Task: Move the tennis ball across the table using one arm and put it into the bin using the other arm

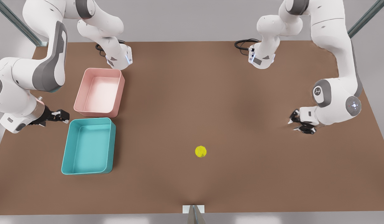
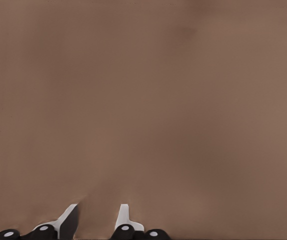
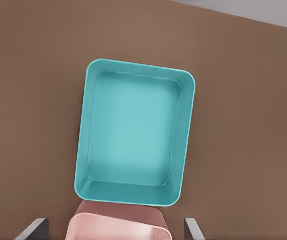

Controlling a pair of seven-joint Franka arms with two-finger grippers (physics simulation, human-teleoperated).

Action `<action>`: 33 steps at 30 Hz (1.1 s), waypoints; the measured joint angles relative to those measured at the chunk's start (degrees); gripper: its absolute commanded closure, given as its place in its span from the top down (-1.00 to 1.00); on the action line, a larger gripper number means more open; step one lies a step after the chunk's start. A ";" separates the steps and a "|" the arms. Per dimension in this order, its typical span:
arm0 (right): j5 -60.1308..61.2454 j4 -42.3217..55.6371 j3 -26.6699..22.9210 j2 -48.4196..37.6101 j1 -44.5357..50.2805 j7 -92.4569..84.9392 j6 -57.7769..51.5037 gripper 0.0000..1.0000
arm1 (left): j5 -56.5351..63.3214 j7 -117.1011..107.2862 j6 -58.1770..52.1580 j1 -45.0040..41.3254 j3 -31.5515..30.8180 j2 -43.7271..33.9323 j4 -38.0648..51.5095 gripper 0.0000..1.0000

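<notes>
Out on the bare desk (image 1: 210, 93) the tennis ball (image 1: 200, 151) sits untouched, left gripper (image 1: 300, 123) spread, probably first reaching, while right gripper (image 1: 62, 116), also parted, waits by the bin (image 1: 67, 161).

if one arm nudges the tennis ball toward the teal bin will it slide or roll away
The tennis ball is round and lies free on the flat table, so it would probably roll, not slide. With nothing near it to stop it, it may overshoot. Its fuzzy skin probably grips well between fingers.

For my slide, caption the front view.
Tennis ball alone mid-table; teal bin and pink bin wait beside the right gripper.
</notes>
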 measured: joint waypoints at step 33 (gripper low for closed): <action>8.64 9.48 2.33 34.11 10.12 -9.32 29.17 1.00 | 4.56 -44.54 -24.58 -1.54 -6.78 -0.27 13.79 1.00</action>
